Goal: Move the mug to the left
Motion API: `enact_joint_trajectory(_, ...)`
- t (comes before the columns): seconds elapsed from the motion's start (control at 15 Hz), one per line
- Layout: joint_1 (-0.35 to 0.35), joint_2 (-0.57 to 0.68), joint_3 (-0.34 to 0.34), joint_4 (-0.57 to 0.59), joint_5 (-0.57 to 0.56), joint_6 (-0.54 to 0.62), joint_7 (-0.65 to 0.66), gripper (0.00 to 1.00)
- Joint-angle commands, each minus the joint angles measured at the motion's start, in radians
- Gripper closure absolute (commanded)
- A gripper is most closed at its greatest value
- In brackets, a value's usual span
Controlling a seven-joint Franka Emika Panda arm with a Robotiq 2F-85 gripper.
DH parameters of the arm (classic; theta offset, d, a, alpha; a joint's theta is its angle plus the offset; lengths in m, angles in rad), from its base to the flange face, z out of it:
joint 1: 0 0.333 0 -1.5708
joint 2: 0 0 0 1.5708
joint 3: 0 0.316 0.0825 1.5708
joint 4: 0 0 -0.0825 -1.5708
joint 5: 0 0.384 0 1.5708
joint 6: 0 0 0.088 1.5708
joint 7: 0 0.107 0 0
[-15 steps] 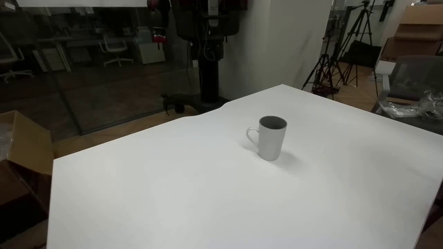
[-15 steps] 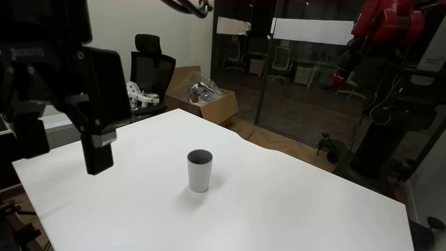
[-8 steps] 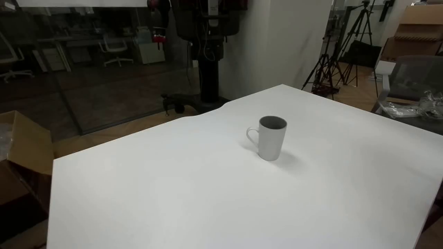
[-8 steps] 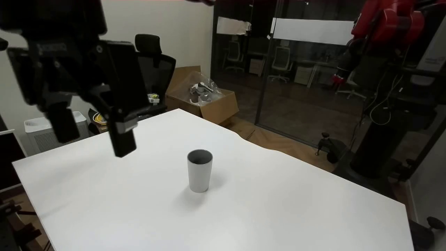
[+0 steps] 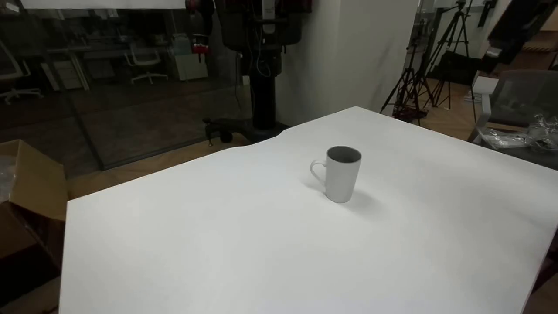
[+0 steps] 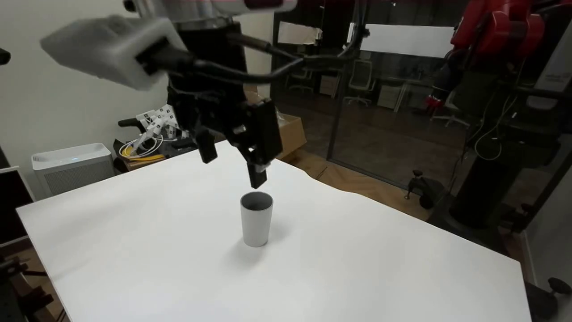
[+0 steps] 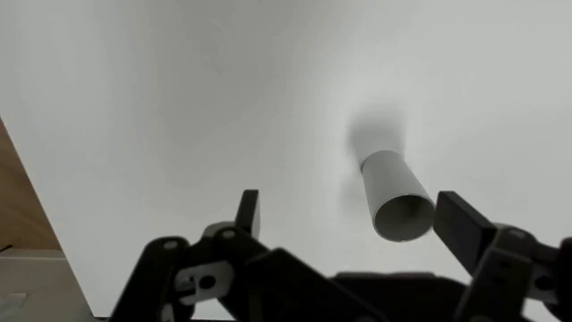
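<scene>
Mug (image 5: 342,179): white, cylindrical, dark grey within, single loop handle. Stands upright on the desk (image 5: 196,244), well in from the edges; handle toward the left border of an exterior view.

Desk: white top, one edge curving in a shallow wave.

Fingers (image 7: 462,228): black pair, spread wide apart, above the desk. In the wrist view the mug's rim shows in the gap, its outline meeting one finger — in an exterior view, however, mug and fingers stand well apart.

Arm (image 6: 208,49): white and black, partly blurred; dark cable (image 6: 259,78) looping off to one side.

Cardboard box (image 6: 292,135): beyond the desk, partly hidden behind the arm.

Grilled unit (image 6: 73,167): white, boxy, also beyond the desk.

Chair (image 5: 521,98): grey back, clear plastic wrapping (image 5: 542,135) on the seat — at the right of an exterior view.

Second robot (image 6: 498,33): red and black, past the desk's far side.
</scene>
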Motion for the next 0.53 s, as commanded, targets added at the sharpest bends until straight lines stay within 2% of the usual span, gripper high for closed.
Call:
enact_joint_trajectory(0.0,0.031,0.256,0.034,0.166,0.043,0.001,0.014,0.0)
enact_joint_trajectory(0.07,0.023,0.291,0.053,0.194,0.028,-0.018,0.031,0.0)
enact_joint_trajectory(0.13,0.006,0.178,0.038,0.097,0.029,0.01,-0.004,0.0)
enact_joint_trajectory(0.27,0.01,0.267,0.06,0.149,0.027,0.01,0.002,0.0)
enact_joint_trajectory(0.47,0.009,0.298,0.064,0.173,0.026,0.009,0.003,0.0)
